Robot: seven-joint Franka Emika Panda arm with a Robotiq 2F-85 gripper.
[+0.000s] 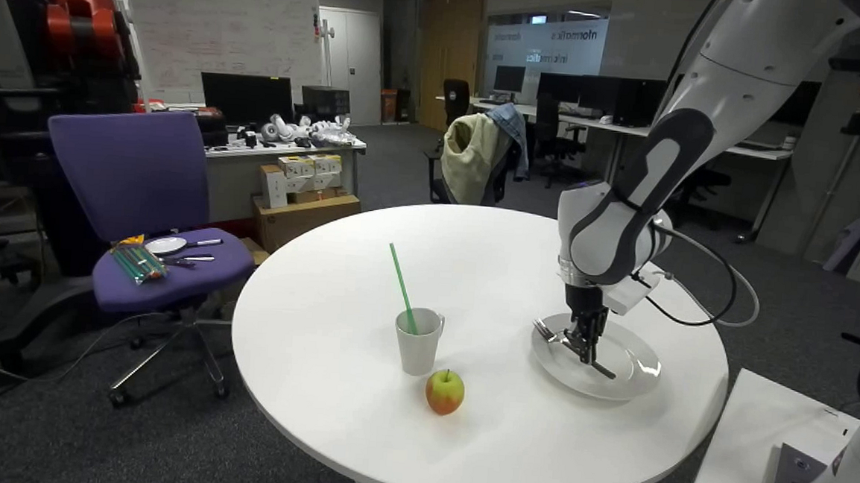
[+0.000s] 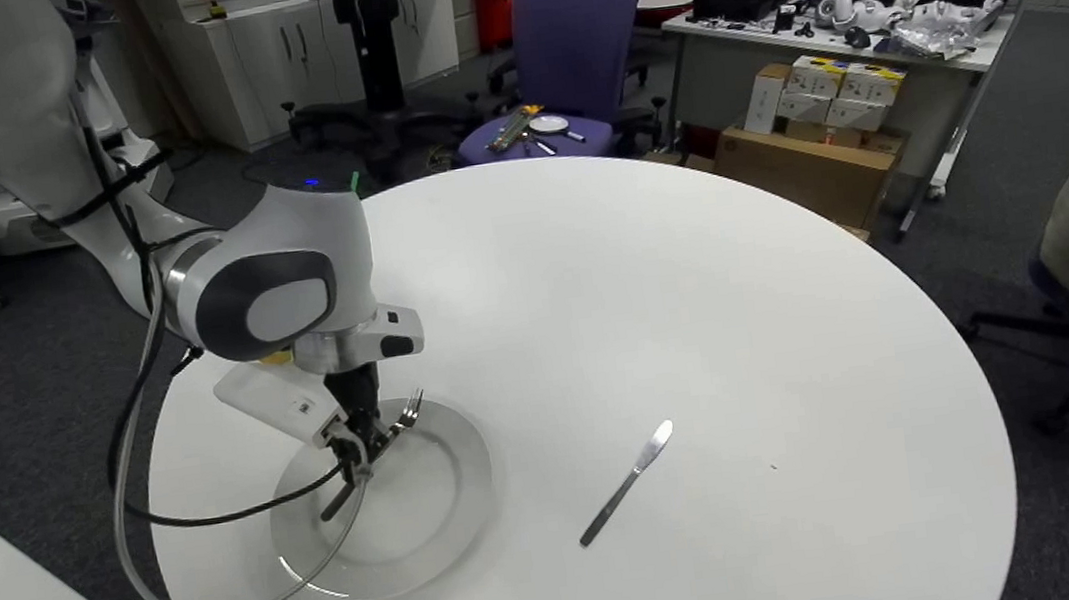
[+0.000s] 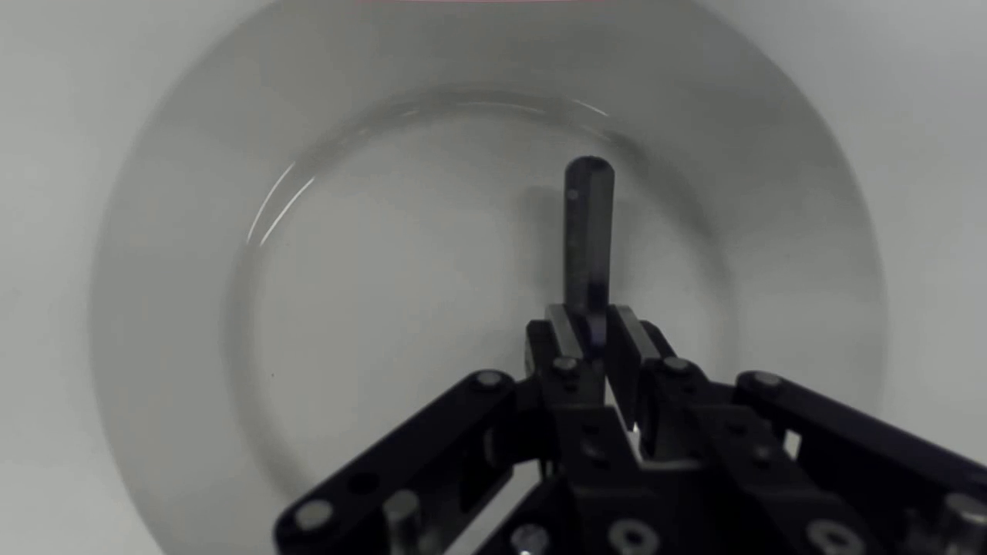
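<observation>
My gripper (image 3: 594, 331) is shut on the fork, its pads on either side of the dark handle (image 3: 589, 231). Beneath it lies the round white plate (image 3: 173, 277), with a faint shadow of the handle on its surface. In both exterior views the fork (image 1: 545, 329) points its tines past the fingers toward the plate's rim, and the handle end sticks out on the opposite side. Whether the fork (image 2: 409, 413) touches the plate (image 2: 463, 509) I cannot tell. The tines are out of sight in the wrist view, behind the gripper.
On the round white table (image 1: 369, 253) stand a white cup (image 1: 418, 351) with a green straw (image 1: 401, 278) leaning in it and a red-green apple (image 1: 445, 392). A knife (image 2: 628, 483) lies beside the plate. A purple chair (image 1: 142, 179) holds more utensils.
</observation>
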